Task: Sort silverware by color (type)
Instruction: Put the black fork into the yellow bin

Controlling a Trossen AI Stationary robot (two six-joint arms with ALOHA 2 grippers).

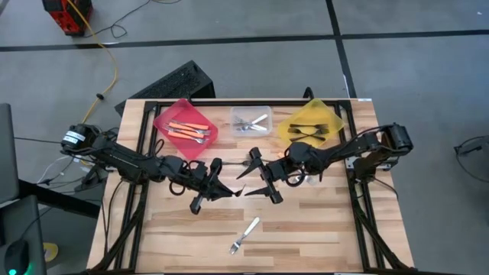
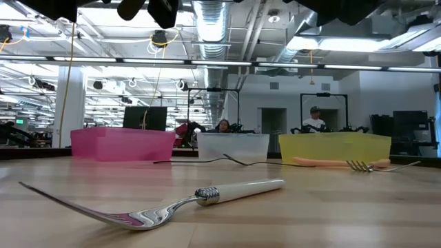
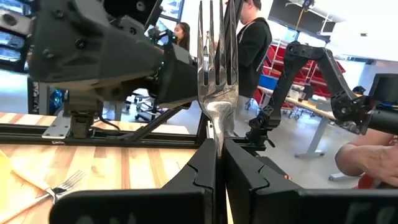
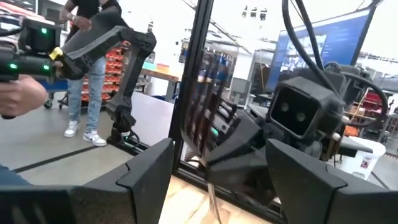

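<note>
While the left claw [image 3: 219, 171] is clamped tight on a fork [image 3: 217, 74], tines pointing up, the right claw [image 4: 214, 180] faces it mid-table with its fingers spread wide and the fork between them. My guess is a handoff: the fork is held out upright so the other claw can grab it and reach a bin. Moving outward, one white-handled fork [image 1: 244, 235] lies loose on the table [image 1: 321, 237] at about 6 o'clock from the claws. Up at 12 o'clock sit three bins: the red bin [image 1: 185, 126] with orange-handled forks at 11, the clear bin [image 1: 251, 122] with silver ones, and the yellow bin [image 1: 311, 126] with dark ones at 1. No brand names or readable writing anywhere I can make out.
</note>
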